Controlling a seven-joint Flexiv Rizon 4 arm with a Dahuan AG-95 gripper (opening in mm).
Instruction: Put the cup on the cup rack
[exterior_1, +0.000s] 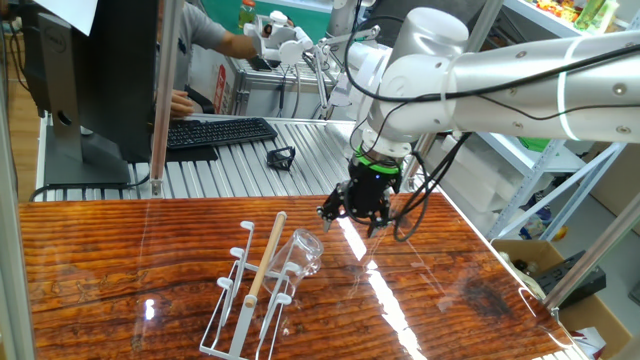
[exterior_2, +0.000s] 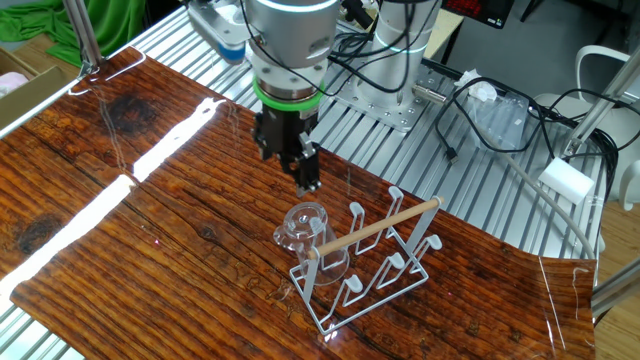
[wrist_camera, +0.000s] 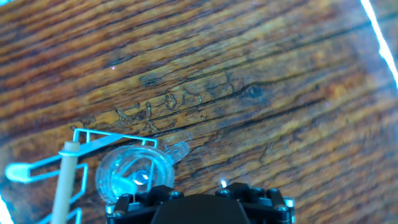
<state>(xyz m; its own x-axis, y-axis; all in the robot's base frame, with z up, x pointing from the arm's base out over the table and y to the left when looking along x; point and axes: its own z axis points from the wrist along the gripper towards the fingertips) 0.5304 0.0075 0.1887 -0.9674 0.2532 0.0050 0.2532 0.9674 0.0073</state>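
The clear glass cup (exterior_1: 300, 252) hangs upside down and tilted on a peg at the end of the white wire cup rack (exterior_1: 232, 305), next to its wooden handle bar. It shows in the other fixed view (exterior_2: 306, 226) on the rack (exterior_2: 392, 268), and in the hand view (wrist_camera: 134, 175) at the rack's corner (wrist_camera: 37, 170). My gripper (exterior_1: 352, 218) hovers above the table, just beside and above the cup, apart from it. Its fingers are spread and hold nothing. It also shows in the other fixed view (exterior_2: 304, 172).
A keyboard (exterior_1: 215, 132) and a small black object (exterior_1: 281, 157) lie on the metal surface behind the wooden table. A person (exterior_1: 215, 40) sits at the back. Cables (exterior_2: 480, 110) and a white box (exterior_2: 566, 180) lie near the arm's base.
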